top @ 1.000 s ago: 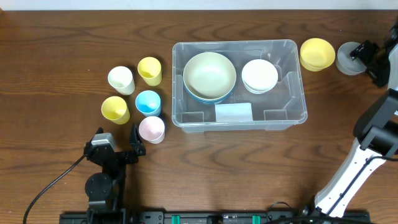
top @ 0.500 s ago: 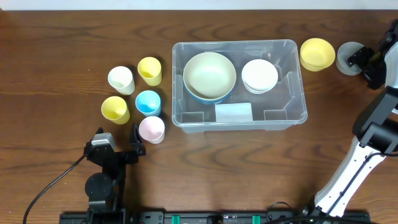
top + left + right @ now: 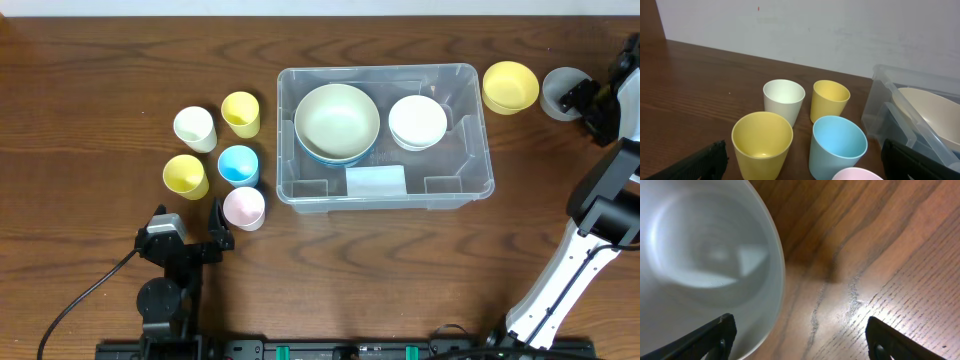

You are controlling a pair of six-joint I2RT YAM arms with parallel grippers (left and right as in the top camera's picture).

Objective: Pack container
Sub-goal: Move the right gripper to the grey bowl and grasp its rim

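Nearest me, my left gripper (image 3: 187, 213) has its fingers spread wide and holds nothing. The pink cup (image 3: 243, 207) is just beside it, with the blue cup (image 3: 238, 164) and the white cup (image 3: 194, 128) behind. Farther on stands the container (image 3: 478, 170), holding a cream bowl (image 3: 337, 120) and a white bowl (image 3: 417, 122). Far right, my right gripper (image 3: 802, 338) is also spread and empty, over the grey bowl (image 3: 705, 255)'s rim, near the yellow bowl (image 3: 510, 86).
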